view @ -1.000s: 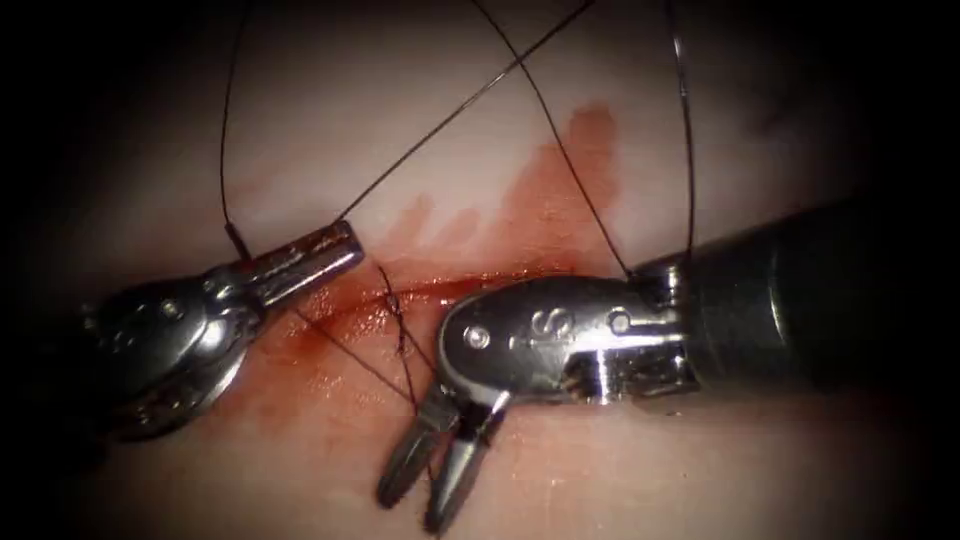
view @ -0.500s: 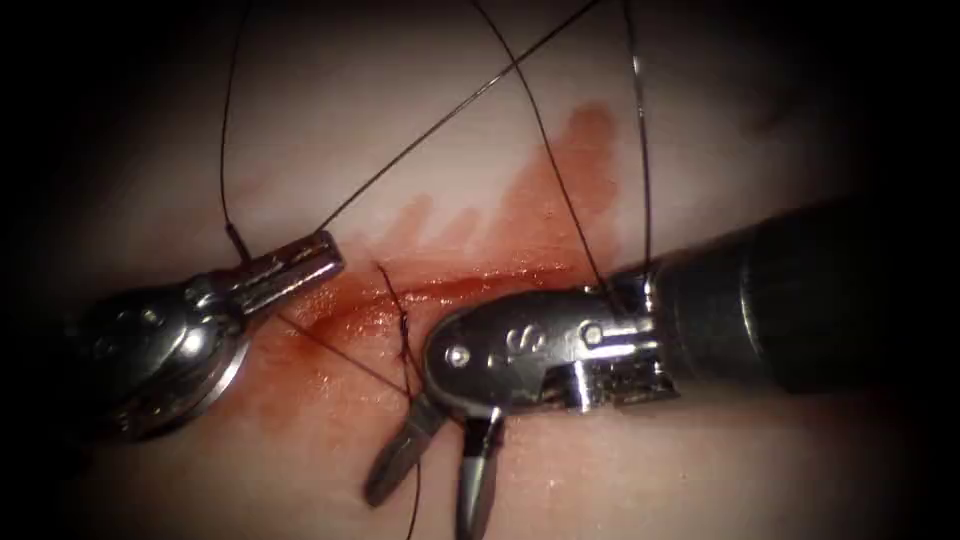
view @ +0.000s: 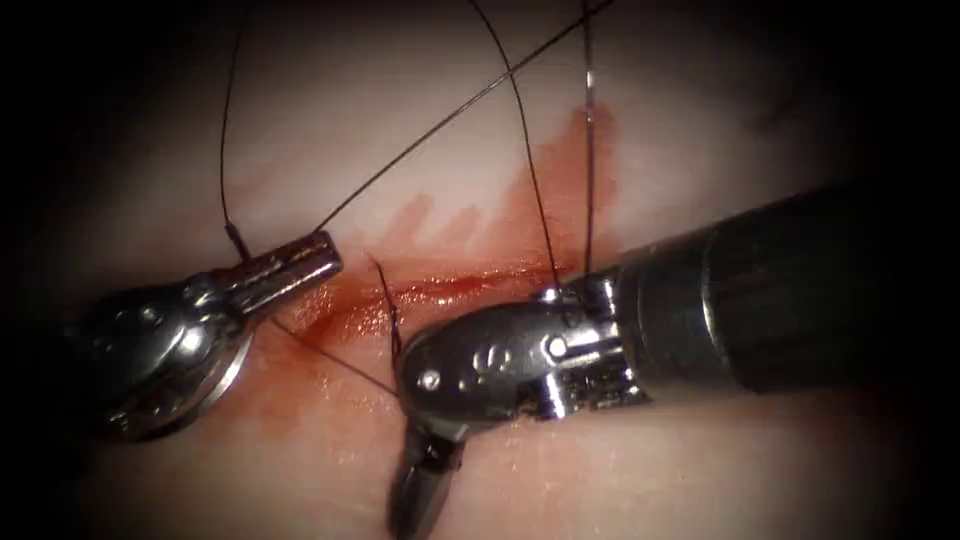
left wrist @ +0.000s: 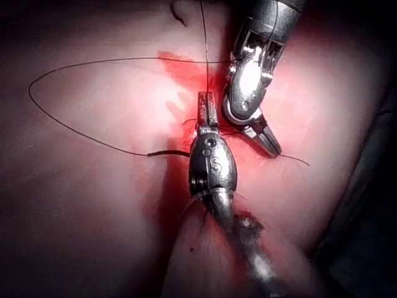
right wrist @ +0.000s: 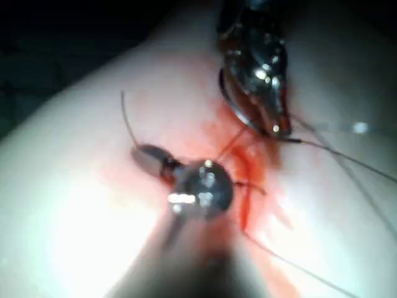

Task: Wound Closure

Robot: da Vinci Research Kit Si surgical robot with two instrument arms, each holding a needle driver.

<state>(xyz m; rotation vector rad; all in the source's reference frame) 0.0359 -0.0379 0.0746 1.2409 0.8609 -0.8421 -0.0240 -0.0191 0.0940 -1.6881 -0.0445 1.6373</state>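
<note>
Endoscope view: steel jaws of the left tool (view: 320, 258), at the left end of the cut (view: 470, 283), are pressed together on the fine black thread (view: 440, 133). One strand climbs away from the tips and another leaves behind them. The polished right tool (view: 412, 505) lies just below the cut on the pale, glistening tissue (view: 700, 130). Its jaws point downward and are closed, apparently on a tail of thread running from the dark stitch at the wound. Smeared red fluid (view: 560, 190) stains the surface above the cut.

Left wrist view: the left tool (left wrist: 206, 105) holds a wide loop of thread (left wrist: 124, 59) that ends in a short, thicker dark piece (left wrist: 169, 153) held in its jaws. Whether that piece is the needle cannot be told. Just beside it, the right tool (left wrist: 267, 143) has its jaws together, with a thread end trailing out of them.

Right wrist view: the right tool (right wrist: 149, 155) pinches a curling strand of thread (right wrist: 127, 121). The left tool (right wrist: 276, 121) sits near the wound.

Such thread is probably limp, light and slippery when wet, and easily frayed by serrated jaws. A flat grip well back from the knot would suit it best.
</note>
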